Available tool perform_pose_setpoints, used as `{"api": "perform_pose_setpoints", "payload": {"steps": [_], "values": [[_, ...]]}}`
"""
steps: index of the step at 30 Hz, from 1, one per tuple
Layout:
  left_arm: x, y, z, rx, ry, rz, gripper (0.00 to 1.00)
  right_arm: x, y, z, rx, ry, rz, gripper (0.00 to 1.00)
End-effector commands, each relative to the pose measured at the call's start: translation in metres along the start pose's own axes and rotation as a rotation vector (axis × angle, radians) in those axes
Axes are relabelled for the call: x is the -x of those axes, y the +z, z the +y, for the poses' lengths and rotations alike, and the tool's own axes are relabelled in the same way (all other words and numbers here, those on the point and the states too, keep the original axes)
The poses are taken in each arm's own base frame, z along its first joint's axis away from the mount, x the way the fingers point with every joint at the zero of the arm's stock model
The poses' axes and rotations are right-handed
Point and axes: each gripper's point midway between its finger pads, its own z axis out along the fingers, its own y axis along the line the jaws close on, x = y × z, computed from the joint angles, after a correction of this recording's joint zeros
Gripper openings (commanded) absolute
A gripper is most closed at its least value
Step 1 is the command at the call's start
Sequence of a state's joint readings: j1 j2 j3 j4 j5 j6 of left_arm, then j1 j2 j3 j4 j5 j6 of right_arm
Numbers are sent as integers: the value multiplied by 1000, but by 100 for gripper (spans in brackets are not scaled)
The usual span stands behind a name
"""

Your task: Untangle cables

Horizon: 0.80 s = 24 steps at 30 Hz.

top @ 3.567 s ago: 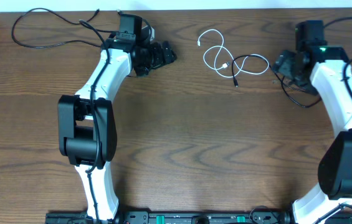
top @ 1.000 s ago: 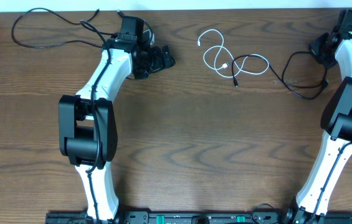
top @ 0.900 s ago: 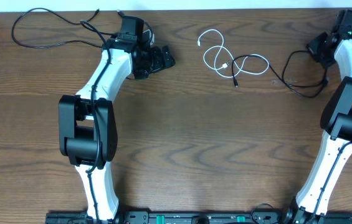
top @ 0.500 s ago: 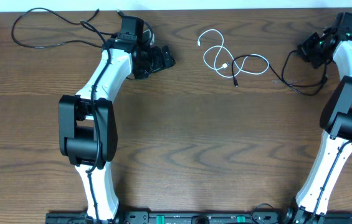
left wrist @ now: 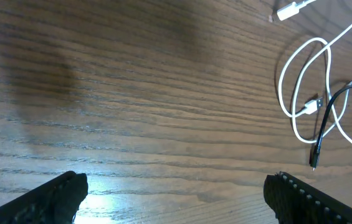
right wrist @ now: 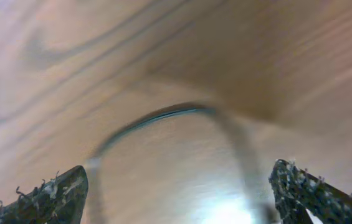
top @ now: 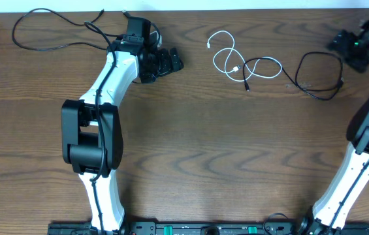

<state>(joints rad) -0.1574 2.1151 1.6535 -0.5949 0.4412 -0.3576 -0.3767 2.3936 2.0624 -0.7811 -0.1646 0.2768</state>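
With its fingers spread wide at the two lower corners of its own view, my right claw [right wrist: 179,186] is open and grips nothing. It hangs above the counter [right wrist: 256,50] at the far right edge. Between the fingers, badly blurred, an arc of black cord [right wrist: 163,113] lies on the wood. I judge this far-right spot serves to draw that cord out and away from the tangle, and the spread fingers leave it free to lie flat. From overhead the cord makes one loose loop just beside me and trails left toward the middle.

There the white cord [left wrist: 281,87] lies in two loops, and a black plug end [left wrist: 316,155] crosses through them, touching. I cannot tell whether it belongs to the same black cord. The tangle is not yet undone.

My left claw [left wrist: 176,193] is open too and empty. It sits near the back, left of the tangle and facing it, likely placed to pick up the white cord.

A lone cord [top: 16,27], also black, sprawls in the far left corner, well apart from the rest.
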Motion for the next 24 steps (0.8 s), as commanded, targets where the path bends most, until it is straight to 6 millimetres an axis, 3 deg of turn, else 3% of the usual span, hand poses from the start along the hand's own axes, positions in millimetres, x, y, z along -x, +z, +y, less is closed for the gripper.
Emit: {"api": "perform_pose_setpoints", "payload": {"steps": [1,3,6,14,19,24], "values": [[0,2,3,11,18,1,96,-14,11,-34,-120,-217,44,92],[1,2,3,10,19,-2,96,-26,22,-39,-121,-264,82,93],[2,2,2,9,21,-5,96,-35,32,-41,-119,-273,111,84],[1,2,2,9,20,-5,96,-34,46,-36,-84,-297,94,76],[1,2,2,9,20,-5,96,-47,62,-44,-95,-321,137,49],[1,2,2,9,20,-4,96,-65,78,-51,-101,-302,192,10]]}}
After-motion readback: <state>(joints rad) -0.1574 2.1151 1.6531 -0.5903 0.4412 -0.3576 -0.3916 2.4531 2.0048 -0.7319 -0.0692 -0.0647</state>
